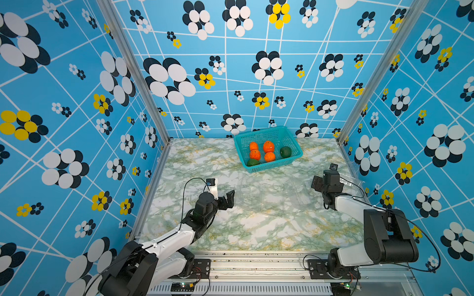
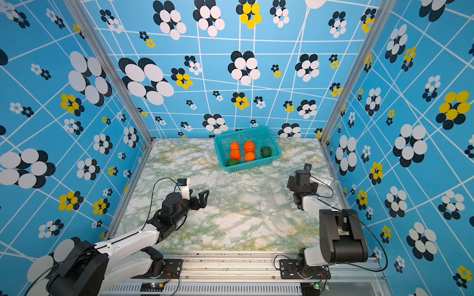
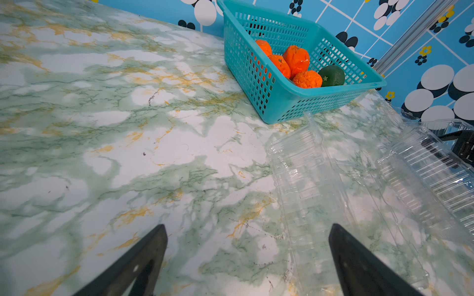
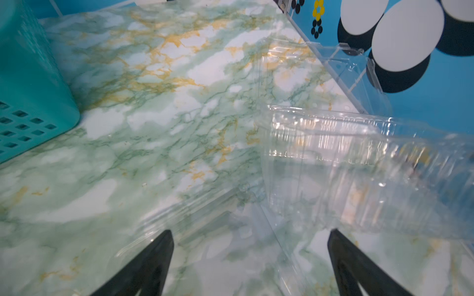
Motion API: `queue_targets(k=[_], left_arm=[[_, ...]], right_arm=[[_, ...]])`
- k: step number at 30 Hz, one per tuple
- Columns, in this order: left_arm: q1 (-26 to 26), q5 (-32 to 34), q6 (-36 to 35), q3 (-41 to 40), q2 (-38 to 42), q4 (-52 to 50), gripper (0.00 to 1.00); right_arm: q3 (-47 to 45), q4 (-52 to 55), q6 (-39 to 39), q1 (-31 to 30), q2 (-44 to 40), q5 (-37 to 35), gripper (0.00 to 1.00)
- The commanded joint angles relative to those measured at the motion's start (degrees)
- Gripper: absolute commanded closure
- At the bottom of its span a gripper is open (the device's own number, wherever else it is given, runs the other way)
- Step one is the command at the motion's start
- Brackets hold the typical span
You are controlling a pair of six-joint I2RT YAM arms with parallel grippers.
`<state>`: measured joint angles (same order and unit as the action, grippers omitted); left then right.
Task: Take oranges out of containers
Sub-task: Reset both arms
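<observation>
Four oranges (image 1: 268, 146) in teal basket (image 1: 272, 165); clear containers (image 3: 302, 174) on marble tabletop (image 1: 205, 230).

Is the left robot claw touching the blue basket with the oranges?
Apart. In a top view the left claw hangs open over the table, and a wide stretch of table lies between it and the basket.
</observation>
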<state>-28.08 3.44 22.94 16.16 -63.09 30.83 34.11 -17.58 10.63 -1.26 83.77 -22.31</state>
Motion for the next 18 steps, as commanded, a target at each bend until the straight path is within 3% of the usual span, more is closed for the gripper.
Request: queue_targets(k=[1, 5, 9, 15, 18], left_arm=[[2.32, -2.84, -2.44, 1.68, -1.64, 1.45, 0.01], [6.53, -6.49, -1.18, 2.91, -4.83, 1.82, 0.0], [8.55, -7.85, -1.07, 4.39, -6.21, 1.0, 0.0], [10.56, -6.05, -3.32, 4.91, -2.95, -2.17, 0.0], [13.05, -6.13, -4.7, 5.12, -3.02, 1.41, 0.0]], right_arm=[[-1.17, -9.18, -0.61, 1.22, 1.06, -2.28, 0.04], [-1.29, -9.37, -1.15, 1.26, 1.16, -0.69, 0.04], [-5.85, -16.37, -2.72, 1.21, -0.56, 2.63, 0.03], [-8.61, -21.48, -4.47, 1.21, -0.58, 5.95, 0.02], [-9.12, -23.82, -5.39, 0.66, 0.93, 6.64, 0.01]])
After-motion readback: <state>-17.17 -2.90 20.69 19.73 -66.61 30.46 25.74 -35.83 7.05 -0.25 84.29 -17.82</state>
